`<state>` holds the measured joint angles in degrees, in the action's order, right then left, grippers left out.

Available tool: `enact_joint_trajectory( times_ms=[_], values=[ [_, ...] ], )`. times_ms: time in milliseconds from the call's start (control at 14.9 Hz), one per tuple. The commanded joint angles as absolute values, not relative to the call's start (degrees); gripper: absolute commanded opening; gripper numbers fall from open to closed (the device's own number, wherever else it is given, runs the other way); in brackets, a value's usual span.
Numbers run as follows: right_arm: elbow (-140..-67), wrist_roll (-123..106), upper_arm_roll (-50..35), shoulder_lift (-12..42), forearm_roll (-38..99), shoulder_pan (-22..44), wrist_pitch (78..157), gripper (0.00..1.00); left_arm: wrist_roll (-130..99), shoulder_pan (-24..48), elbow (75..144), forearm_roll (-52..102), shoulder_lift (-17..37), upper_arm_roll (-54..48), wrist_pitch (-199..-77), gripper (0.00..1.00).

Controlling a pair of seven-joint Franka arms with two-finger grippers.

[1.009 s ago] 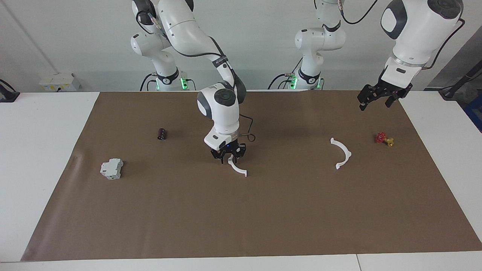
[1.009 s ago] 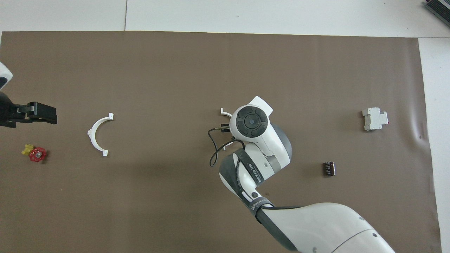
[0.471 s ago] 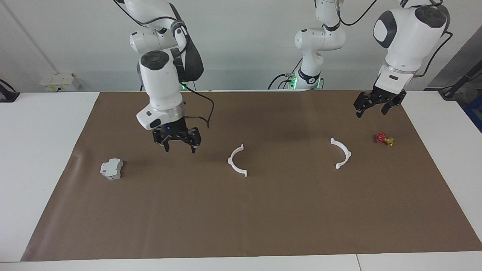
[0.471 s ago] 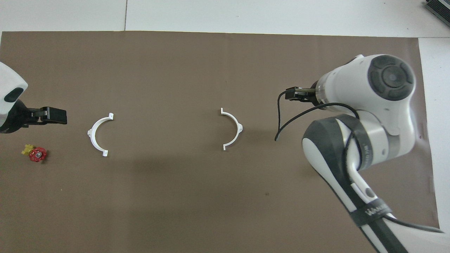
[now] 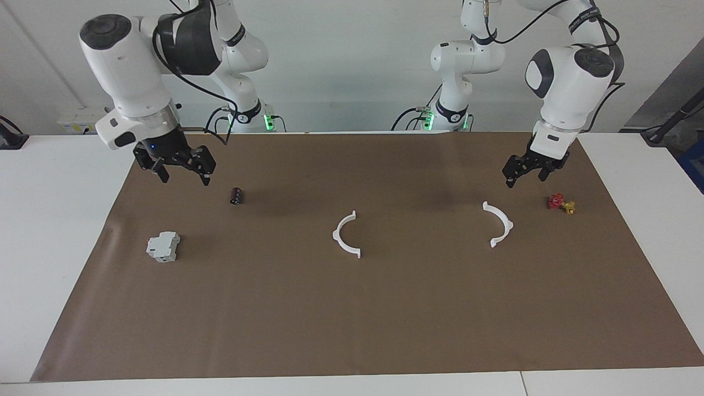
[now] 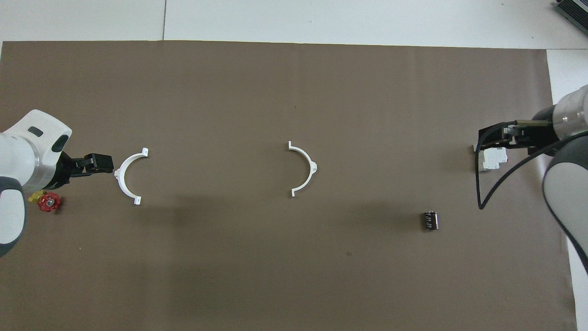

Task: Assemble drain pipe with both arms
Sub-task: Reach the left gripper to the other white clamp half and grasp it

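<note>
Drain pipe arcs (image 5: 346,235) (image 5: 499,224) are lying apart on the bench; my left tool (image 5: 525,176) and right tool (image 5: 180,171) are hanging wide, holding nothing.

We see a matt brown paper-like sheet (image 5: 385,308) covering the smooth white desk (image 5: 49,231), creased slightly near one edge. The two drain pipe arcs (image 5: 345,235) (image 5: 499,224) look like smooth white plastic. Both arms (image 5: 126,71) (image 5: 566,77) wear glossy white shells with dark caps. The grey-white block (image 5: 163,246) seems matt plastic; the small black cylinder (image 5: 236,196) has a faint sheen.
</note>
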<state>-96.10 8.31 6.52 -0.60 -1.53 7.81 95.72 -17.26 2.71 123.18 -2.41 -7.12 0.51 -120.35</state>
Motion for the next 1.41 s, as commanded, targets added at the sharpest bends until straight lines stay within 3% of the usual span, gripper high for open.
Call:
enact_joint_trajectory(
  times_ms=[0,471,740,1009,1345],
  values=[
    [-90.3,6.3,5.8,-0.4,-2.1,7.0,87.6,1.0,-25.1,3.3,127.8,-1.9,-6.5,0.7,-127.7,1.0],
    [-90.6,2.6,5.5,-1.2,-1.8,6.2,87.5,1.0,-18.9,1.8,138.2,-1.8,-5.2,0.8,-137.1,1.0],
    [-89.0,-3.2,5.4,-1.0,-3.8,6.2,84.9,1.0,-20.3,1.7,139.2,-1.8,-4.5,0.9,-138.7,1.0],
    [-88.9,-4.3,5.7,-1.3,-3.0,5.9,84.8,1.0,-25.8,2.0,139.1,-1.8,1.0,0.8,-145.1,1.0],
    [-88.9,-4.2,5.5,-1.6,-2.3,5.4,84.2,1.0,-26.0,2.0,140.2,-1.8,1.0,0.8,-145.2,1.0]
  ],
)
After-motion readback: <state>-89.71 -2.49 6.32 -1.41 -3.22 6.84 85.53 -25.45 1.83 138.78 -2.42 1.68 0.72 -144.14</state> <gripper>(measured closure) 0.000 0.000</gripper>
